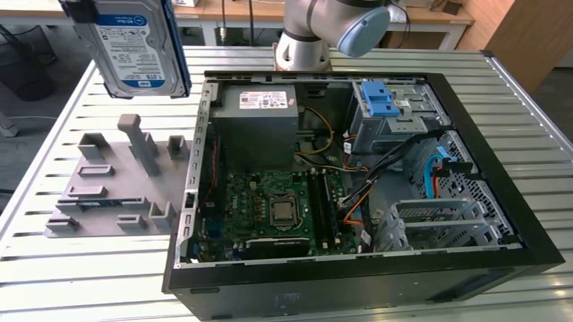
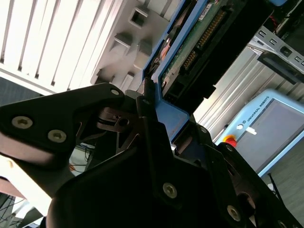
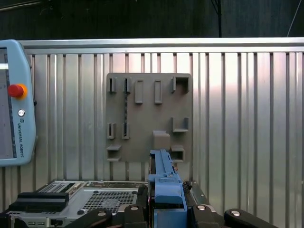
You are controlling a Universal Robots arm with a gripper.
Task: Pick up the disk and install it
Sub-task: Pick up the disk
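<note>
The disk (image 1: 134, 47), a silver hard drive with a blue-and-white label and a blue carrier frame, hangs upright in the air at the exterior view's upper left. It is above the grey slotted fixture (image 1: 117, 188) and left of the open computer case (image 1: 358, 174). My gripper (image 1: 80, 10) holds it from the top edge. In both wrist views the black fingers (image 2: 145, 102) clamp the blue frame (image 3: 164, 187), and the second wrist view shows the drive's green circuit board (image 2: 190, 52). The gripper (image 3: 164, 211) is shut on the disk.
The case lies open on the slatted metal table (image 1: 501, 87), with a grey power supply (image 1: 259, 121), a motherboard (image 1: 278, 208) and a metal drive cage with a blue latch (image 1: 385, 107). The arm's base (image 1: 309, 40) stands behind it. A teach pendant (image 3: 14, 118) lies on the table.
</note>
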